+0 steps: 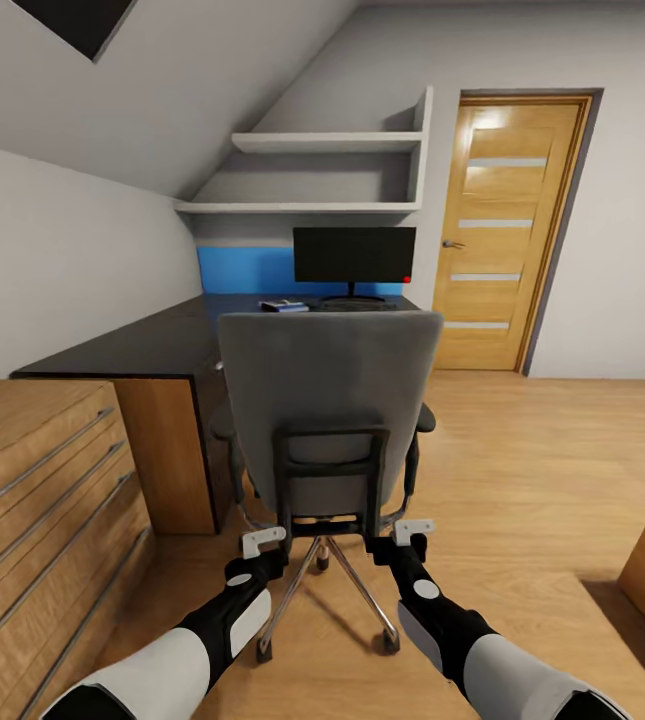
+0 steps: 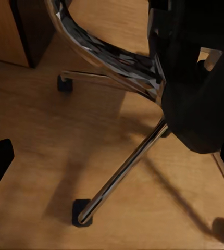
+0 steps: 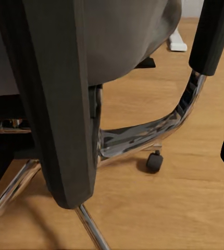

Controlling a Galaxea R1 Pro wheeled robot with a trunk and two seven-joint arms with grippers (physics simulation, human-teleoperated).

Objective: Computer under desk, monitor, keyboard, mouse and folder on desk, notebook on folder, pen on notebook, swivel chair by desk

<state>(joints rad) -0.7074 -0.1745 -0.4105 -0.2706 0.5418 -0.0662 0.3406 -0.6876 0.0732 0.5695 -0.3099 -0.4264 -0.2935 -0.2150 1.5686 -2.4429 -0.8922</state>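
Swivel chair (image 1: 330, 400): grey backrest toward the camera, standing just beside the dark desk (image 1: 132, 345), chrome star base and castors on the wooden floor (image 1: 542, 470).

Monitor (image 1: 354, 256): upright at the far end of the desk, screen dark. Keyboard (image 1: 357, 305): flat in front of the monitor stand, mostly hidden behind the backrest. Small blue-and-white item (image 1: 284, 306), possibly the notebook: on the desk left of the keyboard; too small to identify.

Left gripper (image 1: 263, 541): low behind the chair's left side, near the seat frame. Fingers state: cannot tell. Chrome leg (image 2: 125, 172) and castor (image 2: 82, 212) seen below it in the left wrist view.

Right gripper (image 1: 413, 530): low behind the chair's right side, level with the left. Fingers state: cannot tell. Black backrest frame (image 3: 60, 104) very close in the right wrist view, chrome armrest support (image 3: 159, 127) beyond.

Wooden drawer unit (image 1: 32, 510): left of the chair. Door (image 1: 507, 235): shut, right of the desk.
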